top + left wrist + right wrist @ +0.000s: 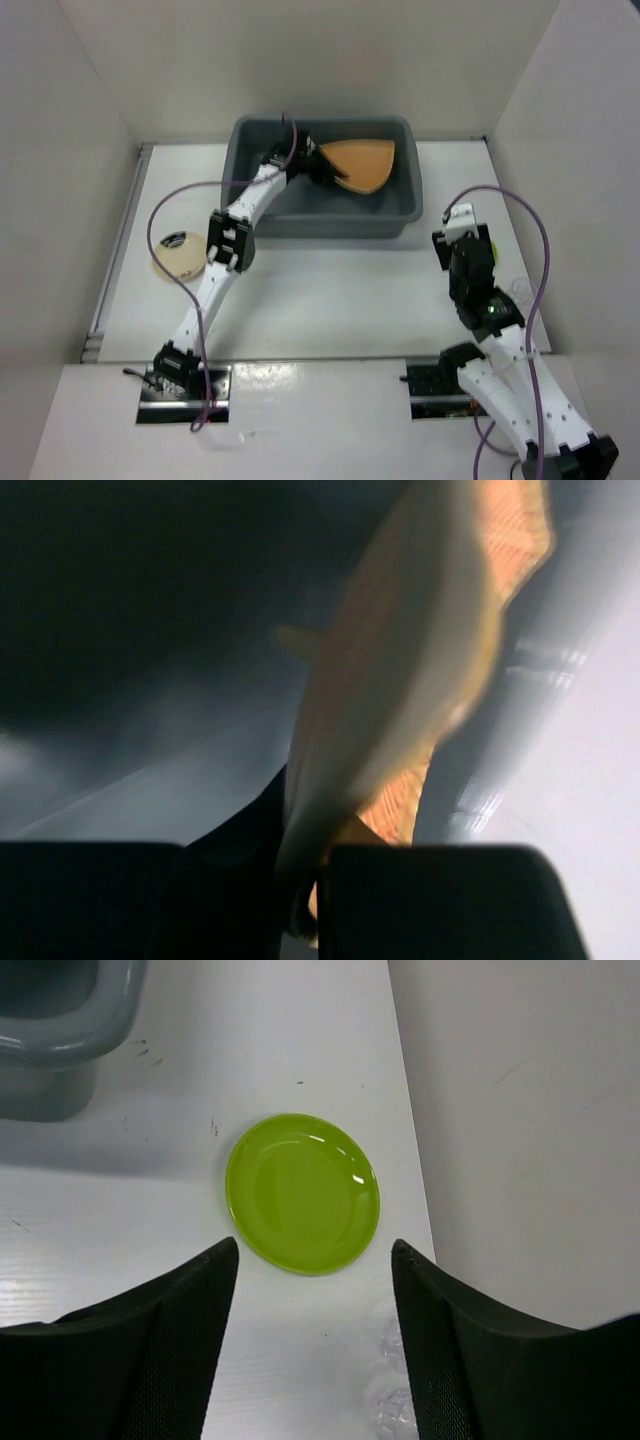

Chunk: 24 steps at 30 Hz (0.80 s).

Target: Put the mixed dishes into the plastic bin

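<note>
The tan wood-grain plate [362, 163] hangs tilted inside the dark grey plastic bin [330, 222], with my left gripper [318, 165] shut on its left edge. The left wrist view shows that plate [400, 680] running up from the left gripper [315, 880], whose jaws pinch its rim. A cream saucer [178, 252] lies on the table to the left. My right gripper [472, 255] stands open [314, 1250] well above the table, near a green plate [303, 1192] and holding nothing. A small clear glass [395, 1400] sits by its right finger, and the same glass [520, 288] shows from above.
White walls enclose the table on three sides; the right wall [520, 1110] runs close beside the green plate. The bin's corner [60, 1030] stands to the far left of the right gripper. Purple cables [160, 215] loop over both arms.
</note>
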Each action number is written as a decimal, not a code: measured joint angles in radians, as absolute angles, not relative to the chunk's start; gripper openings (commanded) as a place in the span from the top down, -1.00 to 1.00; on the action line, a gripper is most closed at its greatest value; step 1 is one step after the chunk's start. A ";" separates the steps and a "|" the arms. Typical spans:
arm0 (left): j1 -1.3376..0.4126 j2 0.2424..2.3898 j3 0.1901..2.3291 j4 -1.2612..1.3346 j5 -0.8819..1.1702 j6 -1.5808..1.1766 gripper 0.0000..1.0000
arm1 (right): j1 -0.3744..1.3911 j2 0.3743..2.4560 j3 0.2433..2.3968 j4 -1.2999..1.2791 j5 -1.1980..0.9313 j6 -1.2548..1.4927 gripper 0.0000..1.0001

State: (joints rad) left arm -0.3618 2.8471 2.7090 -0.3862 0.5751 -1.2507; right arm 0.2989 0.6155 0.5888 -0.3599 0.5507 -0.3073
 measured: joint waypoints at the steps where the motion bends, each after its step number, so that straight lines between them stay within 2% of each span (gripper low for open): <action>1: -0.366 2.887 2.809 -0.511 0.580 -1.264 1.00 | 0.301 0.611 0.589 -0.358 0.551 -0.308 -0.37; 3: -0.371 3.008 2.955 -0.556 0.575 -1.285 1.00 | 0.306 0.608 0.588 -0.357 0.553 -0.308 -0.39; 5: -0.372 3.047 3.007 -0.597 0.578 -1.288 1.00 | 0.312 0.606 0.588 -0.356 0.554 -0.309 -0.39; 7: -0.372 3.047 3.042 -0.641 0.572 -1.285 0.90 | 0.318 0.605 0.588 -0.356 0.553 -0.311 -0.45; 10: -0.372 3.039 3.088 -0.663 0.571 -1.266 0.21 | 0.321 0.606 0.588 -0.355 0.553 -0.312 -0.52; 11: -0.372 3.033 3.091 -0.667 0.572 -1.261 -0.22 | 0.321 0.605 0.588 -0.354 0.553 -0.312 -0.52; 12: -0.372 3.029 3.095 -0.669 0.574 -1.244 -0.51 | 0.321 0.605 0.588 -0.353 0.553 -0.312 -0.54; 13: -0.372 3.026 3.098 -0.667 0.579 -1.238 -0.98 | 0.323 0.605 0.587 -0.353 0.551 -0.312 -0.54; 20: -0.369 2.999 3.099 -0.723 0.569 -1.160 -0.98 | 0.330 0.619 0.582 -0.352 0.545 -0.311 -0.62; 24: -0.369 2.906 3.096 -0.855 0.457 -1.070 -0.98 | 0.330 0.635 0.581 -0.352 0.543 -0.307 -0.71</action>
State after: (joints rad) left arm -0.3691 2.9055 3.0962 -0.8547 0.4568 -1.0698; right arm 0.3298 0.6350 0.5812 -0.3519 0.5434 -0.3073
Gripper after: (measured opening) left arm 0.990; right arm 0.836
